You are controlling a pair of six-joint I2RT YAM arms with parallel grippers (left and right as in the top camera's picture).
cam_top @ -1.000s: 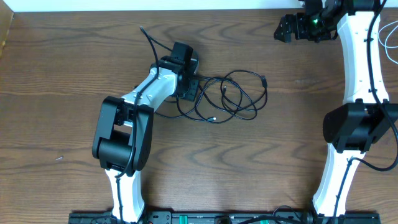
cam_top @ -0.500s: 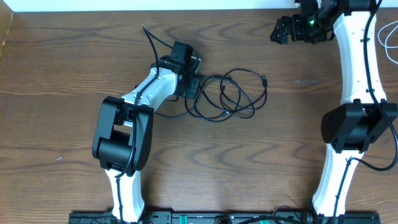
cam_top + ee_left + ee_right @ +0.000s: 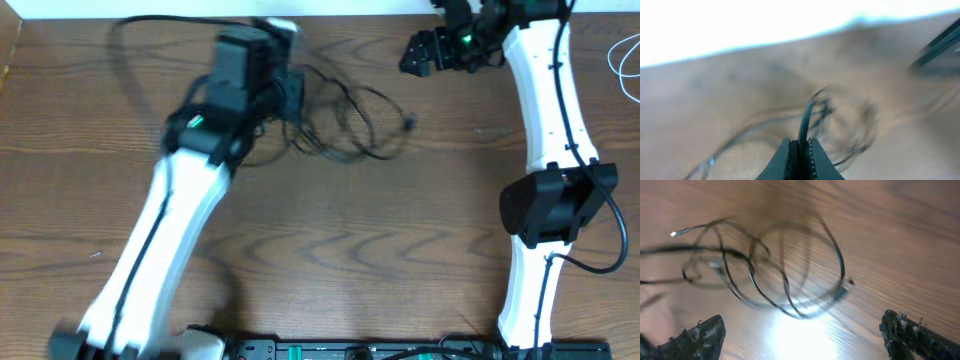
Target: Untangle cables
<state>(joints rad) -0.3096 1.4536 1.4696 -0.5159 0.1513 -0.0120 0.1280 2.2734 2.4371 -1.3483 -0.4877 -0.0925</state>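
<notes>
Left gripper (image 3: 800, 146): jaws together, clamped on one black strand that rises from between them. The cables (image 3: 340, 120) form a loose black tangle of overlapping loops on the table (image 3: 350, 250). The tangle starts at the left gripper and spreads to its right. A small plug (image 3: 411, 121) ends the loop farthest from the left gripper. Right gripper (image 3: 418, 55): jaws wide apart, holding nothing, beyond that plug and clear of the tangle.

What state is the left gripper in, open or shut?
Shut on the black cable: the left gripper's fingers meet, cable clamped between them.
</notes>
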